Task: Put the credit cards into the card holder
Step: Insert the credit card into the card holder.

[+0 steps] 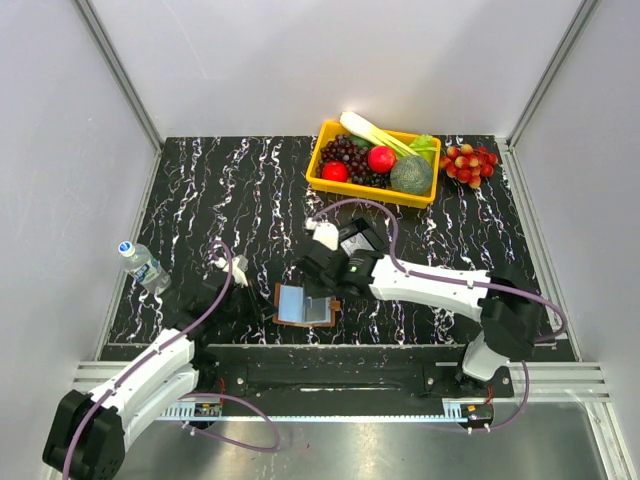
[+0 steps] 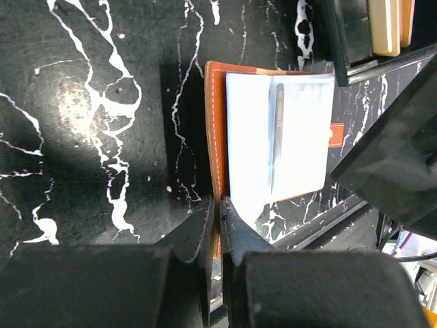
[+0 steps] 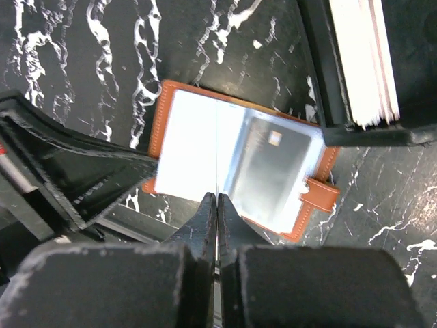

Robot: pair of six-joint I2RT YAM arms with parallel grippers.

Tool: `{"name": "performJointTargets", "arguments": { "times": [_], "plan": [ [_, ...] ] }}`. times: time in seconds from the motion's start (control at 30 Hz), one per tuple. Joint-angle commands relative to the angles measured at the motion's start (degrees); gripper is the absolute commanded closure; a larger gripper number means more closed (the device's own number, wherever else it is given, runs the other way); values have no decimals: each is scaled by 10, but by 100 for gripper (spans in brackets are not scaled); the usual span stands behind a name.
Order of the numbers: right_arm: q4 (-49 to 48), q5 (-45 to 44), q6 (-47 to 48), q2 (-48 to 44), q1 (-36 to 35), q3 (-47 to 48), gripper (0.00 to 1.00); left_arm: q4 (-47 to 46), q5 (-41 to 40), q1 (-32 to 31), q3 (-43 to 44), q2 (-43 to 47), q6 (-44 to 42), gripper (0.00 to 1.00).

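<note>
The brown card holder lies open near the table's front edge, pale pages up. It also shows in the left wrist view and the right wrist view. My left gripper is shut on the holder's near brown edge. My right gripper is shut on a thin credit card, held edge-on and upright over the holder's middle. A grey credit card sits in the holder's right sleeve. More credit cards stand in a small black box.
The black box stands just behind the holder, close to the right wrist. A yellow basket of fruit and vegetables is at the back, with red grapes to its right. A water bottle stands at the left edge.
</note>
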State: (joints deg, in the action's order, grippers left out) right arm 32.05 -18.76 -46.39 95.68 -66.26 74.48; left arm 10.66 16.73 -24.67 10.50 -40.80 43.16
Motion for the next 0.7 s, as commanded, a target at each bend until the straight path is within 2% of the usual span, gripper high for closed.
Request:
{"name": "performJointTargets", "arguments": {
  "times": [0.0, 0.2, 0.33, 0.67],
  "plan": [
    [-123, 110, -15, -63, 43, -104, 100, -22, -23, 2, -12, -3, 3, 100],
    [-282, 202, -62, -82, 67, -233, 100, -36, -25, 1, -22, -19, 3, 100],
    [-372, 234, -81, -68, 69, -265, 100, -44, -24, 1, -27, -22, 5, 100],
    [-413, 260, -92, -32, 93, -279, 100, -41, -31, 1, -28, -27, 5, 100]
  ]
}}
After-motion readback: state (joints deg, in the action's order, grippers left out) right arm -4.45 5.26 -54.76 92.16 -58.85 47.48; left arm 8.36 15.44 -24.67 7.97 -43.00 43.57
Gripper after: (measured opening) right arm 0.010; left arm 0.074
